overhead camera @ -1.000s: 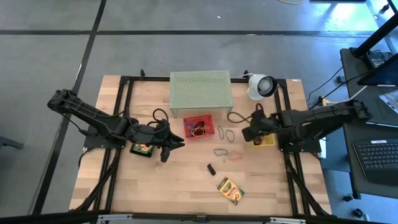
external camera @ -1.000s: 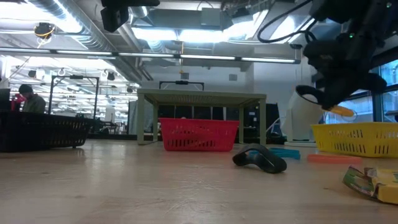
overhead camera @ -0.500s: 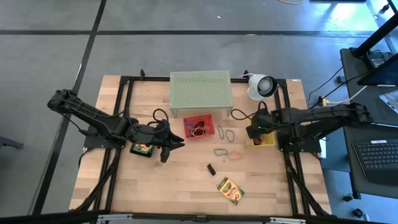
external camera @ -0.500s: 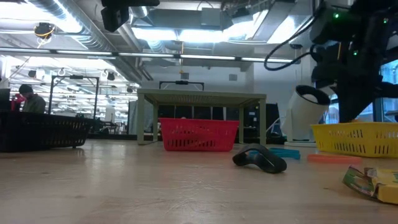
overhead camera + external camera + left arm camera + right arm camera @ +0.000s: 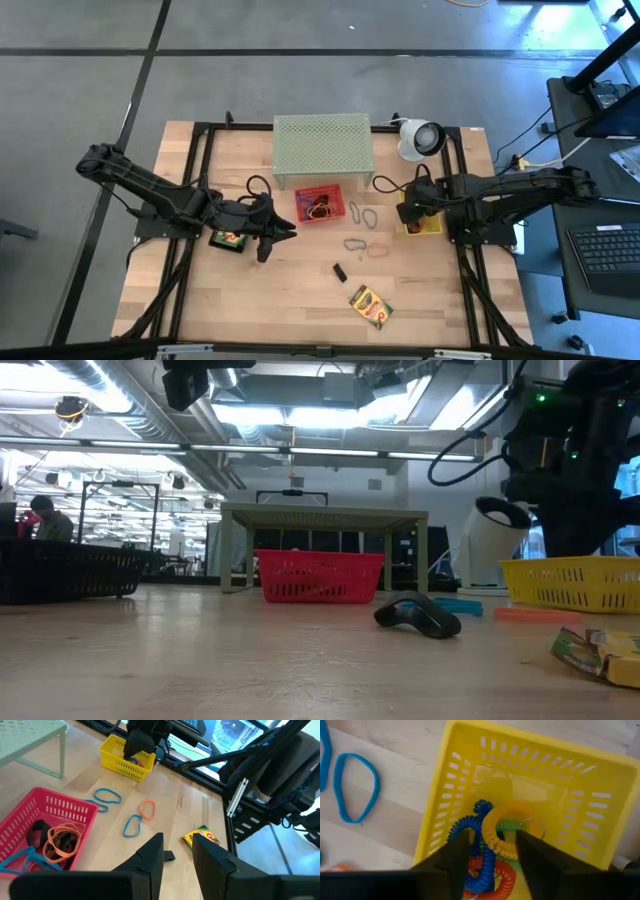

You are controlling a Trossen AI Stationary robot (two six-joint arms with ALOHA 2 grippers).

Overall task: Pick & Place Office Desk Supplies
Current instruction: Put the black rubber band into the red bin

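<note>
Several coiled bands, blue, orange, yellow and green, already lie in the yellow basket (image 5: 530,795), directly below the right gripper (image 5: 490,852), whose fingers stand apart over them with nothing between, so a drop-off here looks finished. The red basket (image 5: 47,812), ahead of the left gripper (image 5: 177,855), also holds orange and blue bands and something dark, so sorting seems well under way.

Left on the bench (image 5: 300,300): two blue band loops (image 5: 107,796) and an orange band (image 5: 147,809) lie between the two baskets, with another blue loop (image 5: 131,825) just beyond them, all within easy reach of either arm. A crayon box (image 5: 202,838) and a small dark clip (image 5: 169,855) sit close ahead of the left gripper, which hovers empty with its fingers part-open. A second crayon box (image 5: 229,239) rests in the black basket just beside that arm's wrist in the high view.

By my judgement roughly half remains: the loose loops, the clip and the first box.
</note>
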